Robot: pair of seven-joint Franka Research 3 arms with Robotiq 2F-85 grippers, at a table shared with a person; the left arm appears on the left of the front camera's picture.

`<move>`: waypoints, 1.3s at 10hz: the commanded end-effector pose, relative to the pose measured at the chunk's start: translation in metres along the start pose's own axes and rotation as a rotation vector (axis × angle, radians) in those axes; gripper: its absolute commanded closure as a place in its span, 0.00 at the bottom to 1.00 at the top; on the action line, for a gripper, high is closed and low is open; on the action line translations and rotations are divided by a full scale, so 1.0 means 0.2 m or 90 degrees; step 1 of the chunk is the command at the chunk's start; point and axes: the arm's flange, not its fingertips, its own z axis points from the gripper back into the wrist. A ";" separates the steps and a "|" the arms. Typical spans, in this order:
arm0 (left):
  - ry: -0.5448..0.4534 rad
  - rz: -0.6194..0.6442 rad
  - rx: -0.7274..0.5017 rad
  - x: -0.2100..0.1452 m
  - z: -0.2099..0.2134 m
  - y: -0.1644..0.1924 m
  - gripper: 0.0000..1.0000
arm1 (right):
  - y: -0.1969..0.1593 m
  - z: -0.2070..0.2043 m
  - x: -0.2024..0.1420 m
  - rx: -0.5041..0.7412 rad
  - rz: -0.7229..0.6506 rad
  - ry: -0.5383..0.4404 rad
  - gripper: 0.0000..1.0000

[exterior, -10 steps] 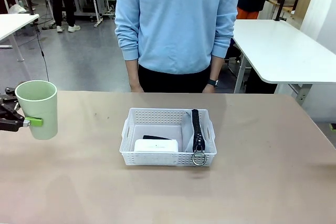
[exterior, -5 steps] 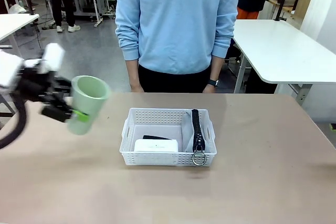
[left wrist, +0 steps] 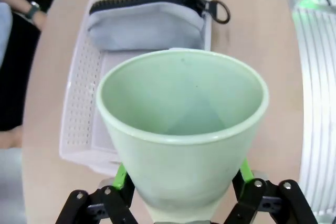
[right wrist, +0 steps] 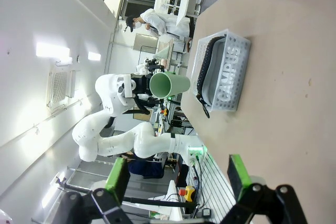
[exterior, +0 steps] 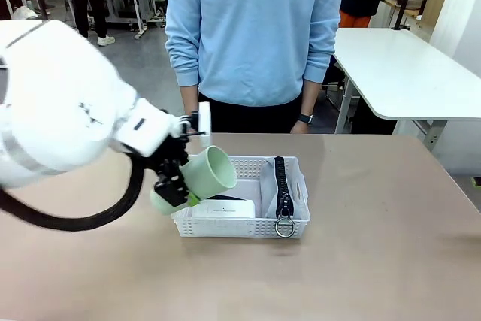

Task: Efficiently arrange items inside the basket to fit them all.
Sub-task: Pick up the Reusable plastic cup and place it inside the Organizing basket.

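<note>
My left gripper (left wrist: 181, 203) clamps the pale green cup (exterior: 201, 176) (tilted on its side) over the left end of the white basket (exterior: 240, 225), where the grey CAMPUS pouch (right wrist: 227, 74) stands at the right. My right gripper (right wrist: 178, 178) hangs spread, holding nothing.
</note>
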 end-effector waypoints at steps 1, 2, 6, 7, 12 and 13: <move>0.075 -0.015 0.001 0.16 -0.02 0.14 0.13 | 0.02 0.00 -0.01 -0.009 -0.006 0.005 0.00; 0.103 -0.017 -0.002 0.21 0.02 0.15 0.13 | 0.02 0.00 -0.01 -0.009 -0.006 0.005 0.00; 0.147 -0.037 0.028 0.35 -0.02 0.24 0.13 | 0.02 0.00 -0.01 -0.009 -0.006 0.005 0.00; 0.161 -0.037 0.022 0.38 -0.08 0.26 0.13 | 0.02 0.00 -0.01 -0.009 -0.006 0.005 0.00; 0.222 -0.045 0.044 0.40 -0.35 0.40 0.13 | 0.02 0.00 -0.01 -0.009 -0.006 0.005 0.00; 0.230 -0.032 0.041 0.39 -0.39 0.42 0.13 | 0.02 0.00 -0.01 -0.009 -0.006 0.005 0.00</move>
